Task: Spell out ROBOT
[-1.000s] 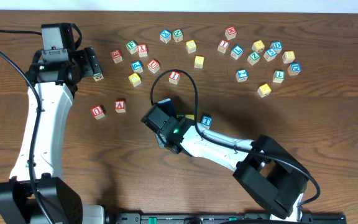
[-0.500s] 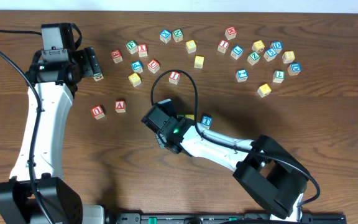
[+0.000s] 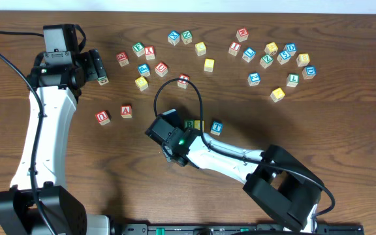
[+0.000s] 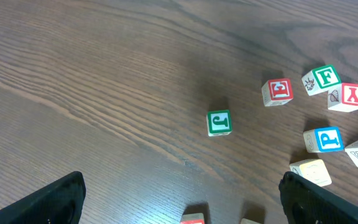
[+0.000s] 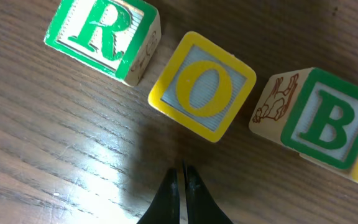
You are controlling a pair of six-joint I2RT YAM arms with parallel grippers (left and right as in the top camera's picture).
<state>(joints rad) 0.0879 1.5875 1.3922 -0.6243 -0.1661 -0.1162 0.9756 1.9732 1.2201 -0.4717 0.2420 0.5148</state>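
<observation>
Right jaws: they are standing closed with nothing between them, the tips pointing at the near edge of the first O cube [image 5: 202, 87]. I am judging that closed tips are serving as a pusher for nudging cubes into line, not for lifting.
R cube [image 5: 101, 34]: it is lying face up at the beginning of the row, with a small gap to the first O cube.
B cube [image 5: 319, 121]: it is sitting after the first O cube and is turned a little, so the row is reading R, O, B but is not quite straight.
Second O cube [image 3: 200, 124]: in the overhead view it is lying just beside the B cube.
T cube [image 3: 217, 126]: it is closing the word, a little apart from the second O cube. This uneven spacing is probably why the right arm [image 3: 227, 153] is hanging low over the row.
Task state: all five letters are appearing in order on the worktop [image 3: 318, 130]. In my judgement only straightening is left.
Red A cube [image 3: 126, 110]: it is lying left of the row, near but not needed.
Left jaws: they are standing wide open and empty at the far left, above the green J cube [image 4: 219, 122]. I think they are parked there to be out of the way.
Spare cubes [image 3: 266, 59]: they are lying scattered along the far side, well apart from the word.
</observation>
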